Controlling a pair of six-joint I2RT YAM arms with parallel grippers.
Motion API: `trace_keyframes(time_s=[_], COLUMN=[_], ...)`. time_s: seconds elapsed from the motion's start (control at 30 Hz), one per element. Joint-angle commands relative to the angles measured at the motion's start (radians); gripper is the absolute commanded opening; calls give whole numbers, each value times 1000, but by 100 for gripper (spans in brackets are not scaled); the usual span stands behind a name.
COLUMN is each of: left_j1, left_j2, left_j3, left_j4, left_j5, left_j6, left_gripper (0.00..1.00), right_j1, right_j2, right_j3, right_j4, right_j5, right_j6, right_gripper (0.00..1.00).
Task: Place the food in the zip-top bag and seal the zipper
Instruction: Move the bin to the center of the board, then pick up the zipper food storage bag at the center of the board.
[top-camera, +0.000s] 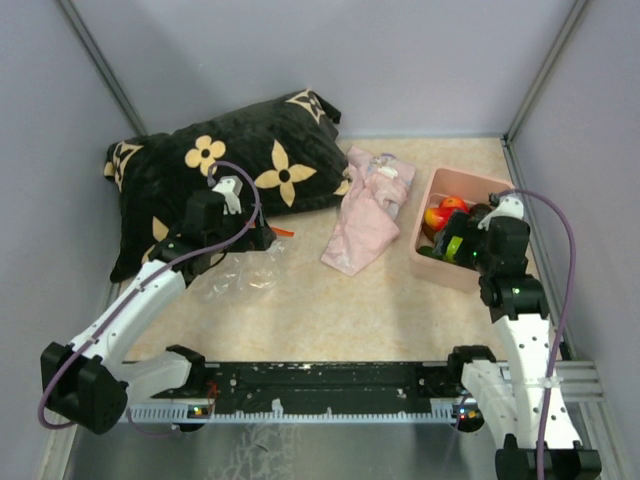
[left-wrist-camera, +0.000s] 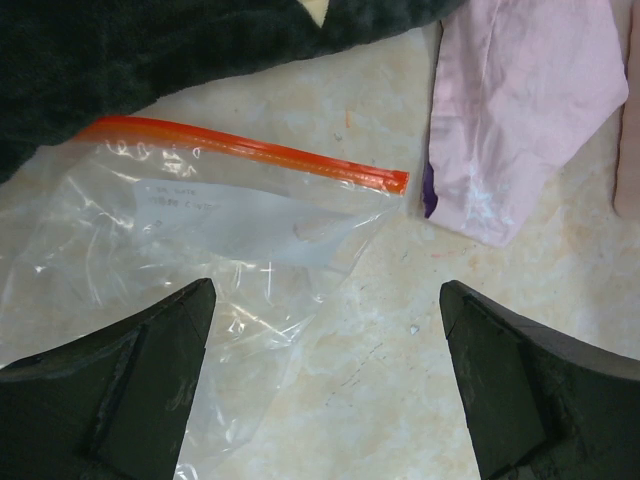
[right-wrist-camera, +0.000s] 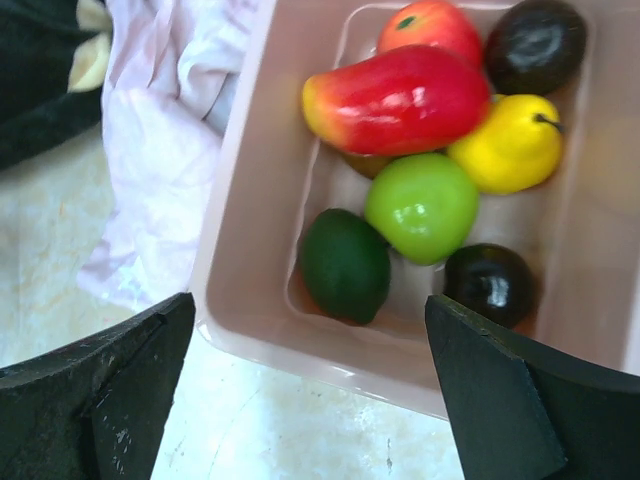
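The left gripper (left-wrist-camera: 325, 300) has its 2 jaws spread wide and holds nothing. It hangs over the near part of the zip-top bag (left-wrist-camera: 200, 220), with its left finger (left-wrist-camera: 130, 380) above the crinkled plastic and its right finger above the bare table (left-wrist-camera: 380, 380); neither finger touches the bag. The bag lies flat and has no food in it. Its zipper (left-wrist-camera: 250, 150) runs along the far edge, just beside the black pillow (left-wrist-camera: 150, 50). The pale pink cloth (left-wrist-camera: 520, 110) lies close to the right of the zipper's end.

The right gripper (right-wrist-camera: 308, 305) is also spread wide and holds nothing, above the near wall of the pink bin (right-wrist-camera: 250, 180). All the food (right-wrist-camera: 400, 100) sits inside this bin, well apart from the bag: 8 fruits, including a lime green one (right-wrist-camera: 422, 205) and a yellow one (right-wrist-camera: 512, 145).
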Motion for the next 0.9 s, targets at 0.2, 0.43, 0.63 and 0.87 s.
trace_keyframes(time_s=[0.2, 0.43, 0.63, 0.87], left_j1=[0, 0, -1, -1], left_j2=[133, 302, 458, 594], left_j3=[97, 167, 287, 381], left_j4=[23, -3, -102, -192], left_j5=[-175, -213, -316, -369], left_j6=[-303, -275, -235, -223], left_gripper=[99, 99, 99, 99], right_j1=[54, 54, 54, 59], right_j2=[-40, -87, -118, -136], right_j3=[-44, -59, -75, -86], right_j4=[86, 94, 108, 121], right_j5=[-95, -117, -136, -136], right_j6=[-32, -25, -18, -12], right_gripper=[99, 99, 99, 99])
